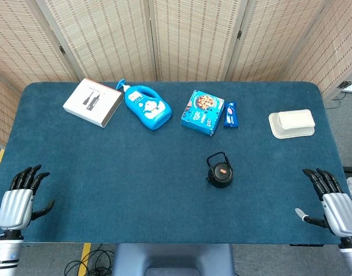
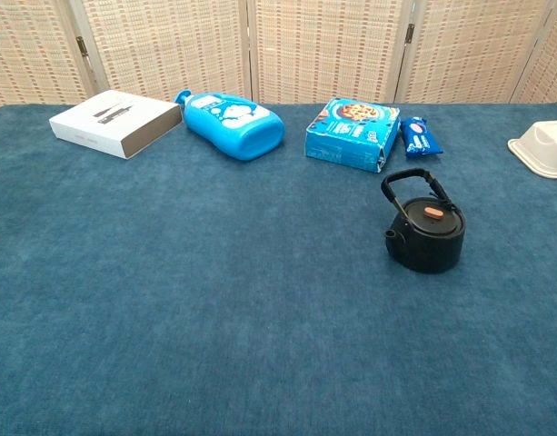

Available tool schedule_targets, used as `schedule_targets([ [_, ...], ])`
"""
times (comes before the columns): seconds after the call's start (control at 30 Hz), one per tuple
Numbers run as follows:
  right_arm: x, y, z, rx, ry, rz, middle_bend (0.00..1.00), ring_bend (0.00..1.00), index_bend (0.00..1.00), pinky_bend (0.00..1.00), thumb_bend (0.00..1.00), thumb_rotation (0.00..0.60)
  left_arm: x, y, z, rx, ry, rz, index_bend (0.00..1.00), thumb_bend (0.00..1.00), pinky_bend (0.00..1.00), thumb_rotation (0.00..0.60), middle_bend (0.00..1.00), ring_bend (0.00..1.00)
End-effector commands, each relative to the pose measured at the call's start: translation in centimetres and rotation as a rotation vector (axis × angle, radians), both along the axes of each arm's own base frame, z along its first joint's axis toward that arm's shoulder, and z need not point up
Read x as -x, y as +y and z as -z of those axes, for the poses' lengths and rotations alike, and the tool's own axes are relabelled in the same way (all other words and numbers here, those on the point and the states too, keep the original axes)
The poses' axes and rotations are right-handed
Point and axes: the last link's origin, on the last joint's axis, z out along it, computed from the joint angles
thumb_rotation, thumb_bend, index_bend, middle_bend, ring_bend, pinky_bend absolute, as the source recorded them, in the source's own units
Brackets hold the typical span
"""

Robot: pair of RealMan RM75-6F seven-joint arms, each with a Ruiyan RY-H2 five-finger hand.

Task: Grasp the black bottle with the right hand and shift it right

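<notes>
Plainly: black bottle upright, untouched — right hand, left hand fingers spread, empty.

I see a blue-carpeted table. Along its far side, left to right, lie a white box, blue bottle, cookie box, small blue packet and white container. Nearer stands the black bottle.

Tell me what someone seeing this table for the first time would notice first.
Probably the bright blue bottle lying on its side at the far edge of the table, between a white box and a blue cookie box. Next, the black bottle standing alone right of centre, its loop handle up. Both hands, the left hand and right hand, hover at the near corners, holding nothing, fingers apart.
</notes>
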Motion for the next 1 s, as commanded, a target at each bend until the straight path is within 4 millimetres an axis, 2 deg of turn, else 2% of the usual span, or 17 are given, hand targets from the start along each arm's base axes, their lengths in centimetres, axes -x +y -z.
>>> schedule_targets([
  [0.03, 0.0, 0.0, 0.0, -0.003, 0.000, -0.001, 0.11, 0.02, 0.07, 0.05, 0.12, 0.600, 0.0, -0.1, 0.0, 0.001, 0.002, 0.001, 0.24, 0.27, 0.14, 0.600, 0.12, 0.11],
  [0.43, -0.3, 0.0, -0.2, 0.001, 0.005, -0.019, 0.12, 0.02, 0.07, 0.05, 0.12, 0.600, 0.1, -0.4, 0.0, 0.004, 0.000, -0.005, 0.24, 0.27, 0.14, 0.600, 0.12, 0.11],
  [0.6, -1.0, -0.8, -0.1, -0.020, 0.033, -0.050, 0.12, 0.02, 0.07, 0.05, 0.12, 0.600, 0.4, -0.6, -0.1, 0.001, -0.003, -0.016, 0.24, 0.27, 0.14, 0.600, 0.12, 0.11],
  [0.8, -3.1, -3.6, 0.1, -0.089, 0.089, -0.101, 0.12, 0.02, 0.07, 0.05, 0.12, 0.600, 0.9, -1.0, -0.1, 0.006, -0.011, -0.034, 0.24, 0.27, 0.14, 0.600, 0.12, 0.11],
  [1.0, -5.9, -7.5, 1.6, -0.206, 0.143, -0.161, 0.12, 0.02, 0.07, 0.05, 0.12, 0.600, 1.3, -1.5, -0.4, 0.013, -0.015, -0.049, 0.24, 0.27, 0.14, 0.600, 0.12, 0.11],
])
